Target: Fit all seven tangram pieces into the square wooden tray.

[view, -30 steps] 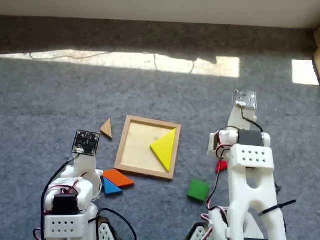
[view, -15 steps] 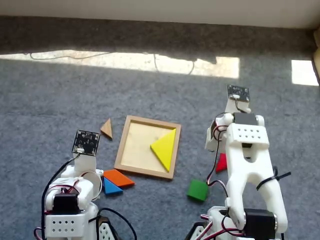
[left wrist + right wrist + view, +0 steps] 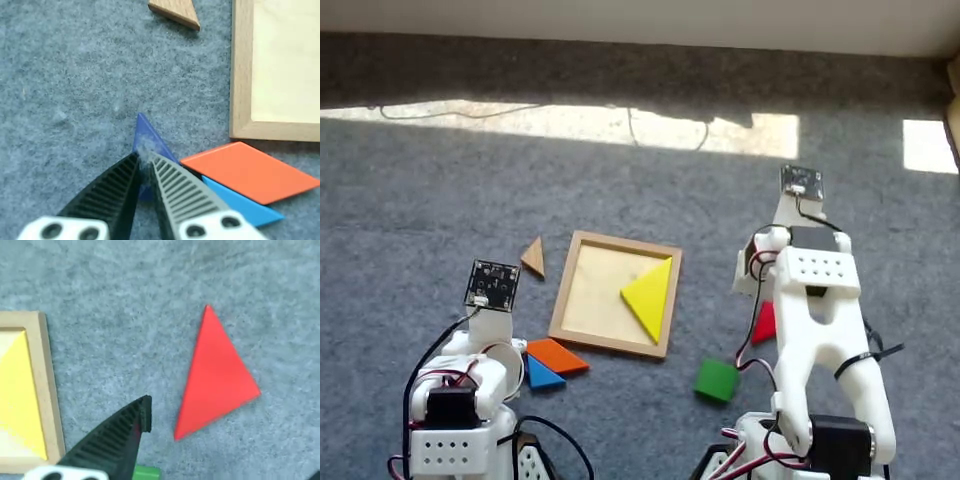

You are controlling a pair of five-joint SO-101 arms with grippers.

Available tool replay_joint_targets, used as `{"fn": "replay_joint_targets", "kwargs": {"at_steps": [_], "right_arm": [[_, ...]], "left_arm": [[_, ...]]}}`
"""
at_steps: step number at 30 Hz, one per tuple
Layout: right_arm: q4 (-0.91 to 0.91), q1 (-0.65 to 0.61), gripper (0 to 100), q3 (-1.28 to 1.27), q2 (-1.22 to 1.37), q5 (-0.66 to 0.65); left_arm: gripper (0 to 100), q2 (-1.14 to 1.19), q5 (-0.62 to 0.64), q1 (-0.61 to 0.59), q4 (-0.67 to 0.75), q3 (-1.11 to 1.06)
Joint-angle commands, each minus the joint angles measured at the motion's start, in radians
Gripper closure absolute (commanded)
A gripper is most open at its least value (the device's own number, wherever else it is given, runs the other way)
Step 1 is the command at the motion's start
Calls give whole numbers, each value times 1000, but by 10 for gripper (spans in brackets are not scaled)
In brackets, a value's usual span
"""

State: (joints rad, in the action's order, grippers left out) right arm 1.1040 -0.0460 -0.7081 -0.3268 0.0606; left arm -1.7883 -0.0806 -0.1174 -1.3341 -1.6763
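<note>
The square wooden tray [image 3: 592, 290] is laid flat, with a large yellow triangle [image 3: 652, 293] seated against its right side (point toward the far corner). A small wooden triangle [image 3: 533, 257] is set just off the far left corner. By the near left corner, an orange parallelogram [image 3: 558, 355] is found touching a blue triangle [image 3: 542, 376]. A red triangle [image 3: 215, 377] and a green square [image 3: 716, 380] are placed apart, right of the tray.

High view: fixed, overhead, looks down over carpet [image 3: 440, 200] from near side, distant. Wrist views: close, facing down. All three share wooden tray [image 3: 628, 243] rim.
</note>
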Motion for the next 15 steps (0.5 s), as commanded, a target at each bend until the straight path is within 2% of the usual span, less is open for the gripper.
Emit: {"fn": "replay_joint_targets", "kwargs": {"at_steps": [1,8,15], "right_arm": [[-74,12,498,-33,-5,9],[-199,67,498,-97,39,9],[-209,70,498,-50,213,6]], "left_arm": [[993,-33,9,-10,-6,-19],[993,-33,9,-10,-6,-19],[993,-33,9,-10,-6,-19]]}}
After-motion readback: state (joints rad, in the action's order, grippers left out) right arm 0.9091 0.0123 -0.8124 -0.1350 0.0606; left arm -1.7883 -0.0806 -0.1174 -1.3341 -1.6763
